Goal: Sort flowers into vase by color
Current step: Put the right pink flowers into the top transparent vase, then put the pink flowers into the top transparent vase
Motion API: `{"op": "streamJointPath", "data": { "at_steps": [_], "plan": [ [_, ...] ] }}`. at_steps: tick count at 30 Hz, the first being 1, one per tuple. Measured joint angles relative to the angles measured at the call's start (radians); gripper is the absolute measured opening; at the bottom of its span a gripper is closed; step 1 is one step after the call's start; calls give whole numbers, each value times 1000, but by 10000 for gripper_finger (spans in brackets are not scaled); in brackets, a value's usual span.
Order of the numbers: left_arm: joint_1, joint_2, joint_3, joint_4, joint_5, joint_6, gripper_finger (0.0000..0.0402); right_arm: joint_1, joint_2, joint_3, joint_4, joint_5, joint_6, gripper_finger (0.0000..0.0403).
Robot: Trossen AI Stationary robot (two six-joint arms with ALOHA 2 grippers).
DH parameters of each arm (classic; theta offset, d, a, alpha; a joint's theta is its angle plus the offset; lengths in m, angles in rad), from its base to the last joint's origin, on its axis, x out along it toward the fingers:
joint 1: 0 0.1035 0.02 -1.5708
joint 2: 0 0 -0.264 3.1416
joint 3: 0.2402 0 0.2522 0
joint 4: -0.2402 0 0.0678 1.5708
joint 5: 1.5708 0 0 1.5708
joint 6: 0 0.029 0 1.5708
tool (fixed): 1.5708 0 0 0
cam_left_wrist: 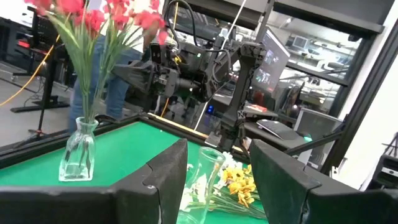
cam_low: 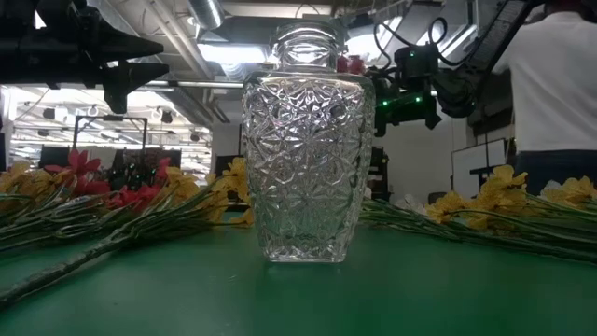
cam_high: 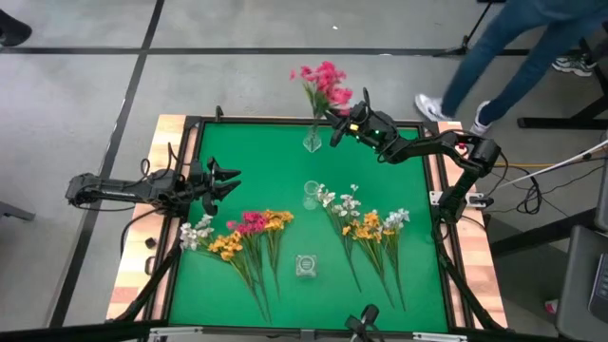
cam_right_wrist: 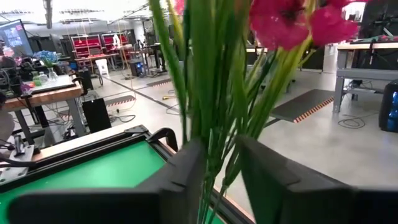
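A small clear vase [cam_high: 312, 142] stands at the table's far edge with magenta-pink flowers [cam_high: 325, 84] upright in it; it also shows in the left wrist view [cam_left_wrist: 78, 152]. My right gripper [cam_high: 336, 127] is at those stems, just above the vase, part open and letting go of them. A second clear vase [cam_high: 311, 195] stands mid-table and a cut-glass vase [cam_high: 306, 265] stands near the near edge. Two heaps of flowers lie flat: pink, yellow and white on the left [cam_high: 242, 230], white and yellow on the right [cam_high: 370, 226]. My left gripper [cam_high: 226, 180] hovers open at the left side, touching nothing. My right gripper is releasing the green stems [cam_right_wrist: 219, 140] of the pink flowers from between its two fingers [cam_right_wrist: 186, 177], below the blossoms [cam_right_wrist: 283, 22]. It comes level from the table's right, with the fingers across the stems. The stems stand upright, their lower ends in the far vase; how many there are I cannot tell.
A raised frame rims the green mat [cam_high: 266, 152]. The cut-glass vase fills the middle of the low view [cam_low: 303, 140], with flower stems lying either side of it. A person [cam_high: 513, 57] walks past the table's far right corner. Bare mat lies at the far left.
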State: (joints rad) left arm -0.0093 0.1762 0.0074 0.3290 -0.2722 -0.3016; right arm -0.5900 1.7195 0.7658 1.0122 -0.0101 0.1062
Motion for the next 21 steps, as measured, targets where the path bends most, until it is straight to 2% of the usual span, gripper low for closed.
{"op": "streamJointPath", "data": {
  "at_steps": [5,10,18,21],
  "plan": [
    [0,0,0,0,0,0,172,0,0,0,-12,0,3,148],
    [0,0,0,0,0,0,172,0,-23,0,-109,-1,26,168],
    [0,0,0,10,2,-6,172,1,-129,0,-283,-73,55,178],
    [-1,0,0,18,50,-10,172,1,-181,0,-395,-85,55,178]
  ]
}}
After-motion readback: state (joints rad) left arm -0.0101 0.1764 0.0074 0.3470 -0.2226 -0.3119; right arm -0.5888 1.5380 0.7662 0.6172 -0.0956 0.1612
